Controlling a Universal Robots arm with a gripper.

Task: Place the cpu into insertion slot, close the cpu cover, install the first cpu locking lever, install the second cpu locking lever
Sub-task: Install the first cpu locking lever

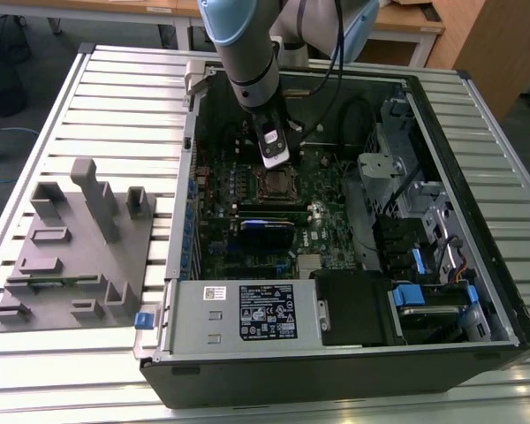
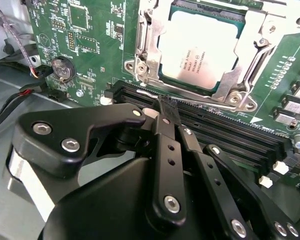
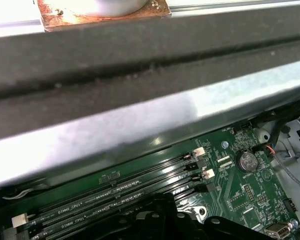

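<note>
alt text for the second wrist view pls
A square silver-topped cpu lies seated in the green circuit board, the thin silver metal cover frame down around it. The black gripper has its fingers together, tips at the long black memory slots beside that frame.

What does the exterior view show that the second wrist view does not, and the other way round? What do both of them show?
The exterior view shows the robot arm, the open computer case and the grey fixture beside it on the slatted table. The second wrist view shows the cpu lying under the lowered cpu cover, and a coin battery. Both show the gripper close above the green circuit board, near the memory slots.
</note>
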